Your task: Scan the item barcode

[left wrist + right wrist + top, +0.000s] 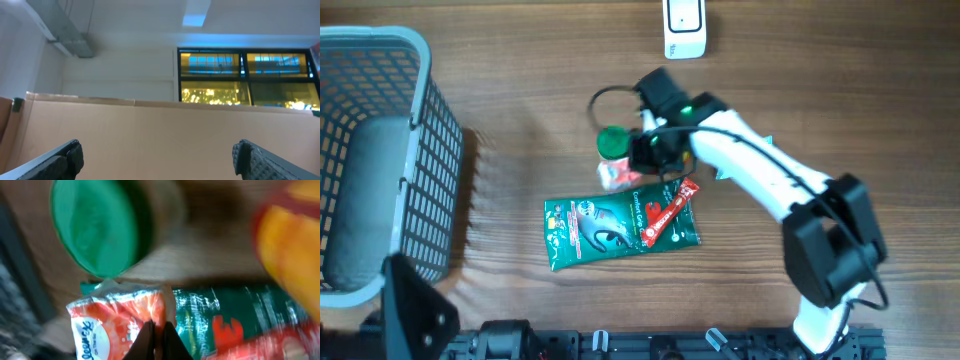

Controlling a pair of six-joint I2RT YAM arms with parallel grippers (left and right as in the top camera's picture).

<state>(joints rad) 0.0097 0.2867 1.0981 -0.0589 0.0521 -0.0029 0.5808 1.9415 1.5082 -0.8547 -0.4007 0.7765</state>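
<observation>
Wood-grain tabletop (520, 110) below, grey mesh basket (420, 70) at the left edge, white scanner (684, 25) at the far edge. Up through the left wrist view: pale ceiling, lit windows, left gripper (159, 160) with jaws spread wide on nothing. Mid-table, right gripper (158, 337) with jaws pressed together, pinching the orange-white tissue pack (107, 325), "leenex" readable on it. Just beside: green lid (613, 141), green foil packet (605, 232) under a red sachet (670, 208), "Comfort Grip" readable on the packet.
</observation>
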